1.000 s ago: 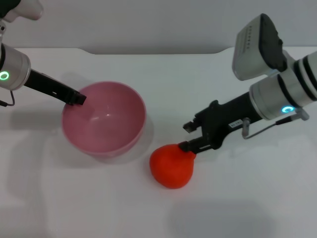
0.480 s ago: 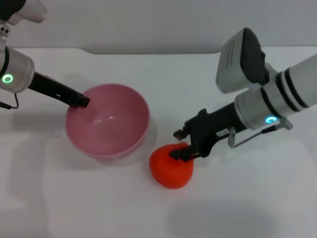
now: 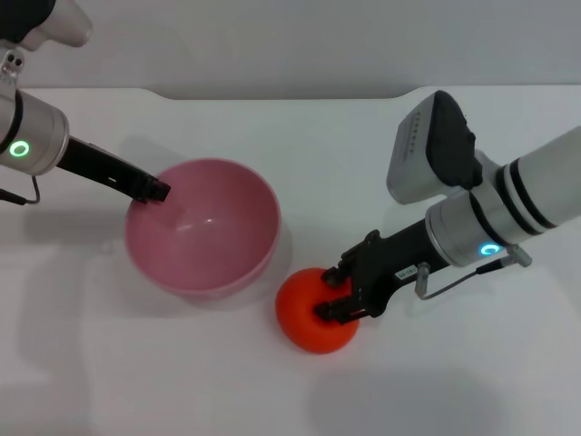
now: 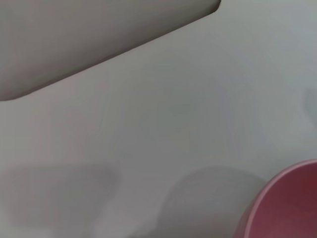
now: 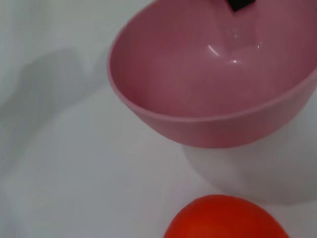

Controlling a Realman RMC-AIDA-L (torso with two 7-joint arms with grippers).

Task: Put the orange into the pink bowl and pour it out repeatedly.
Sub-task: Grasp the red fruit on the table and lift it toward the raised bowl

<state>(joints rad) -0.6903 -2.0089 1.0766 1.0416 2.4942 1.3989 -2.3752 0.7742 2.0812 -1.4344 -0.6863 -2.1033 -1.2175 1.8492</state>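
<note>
The orange lies on the white table just right of the pink bowl, a little apart from it. My right gripper is open, its two black fingers set over the orange's right side, one on either side. My left gripper is shut on the bowl's left rim, and the bowl is held up off the table, empty. The right wrist view shows the bowl with the orange in front of it and the left gripper's fingertip at the far rim. The left wrist view shows only a part of the bowl.
The white table has open surface in front of and to the left of the bowl. Its back edge runs along a grey wall. The right arm's grey camera housing hangs over the table's right side.
My right gripper has moved down and left, from beside the orange's top to straddling its right side. My left gripper and the bowl have shifted slightly to the right and towards the front.
</note>
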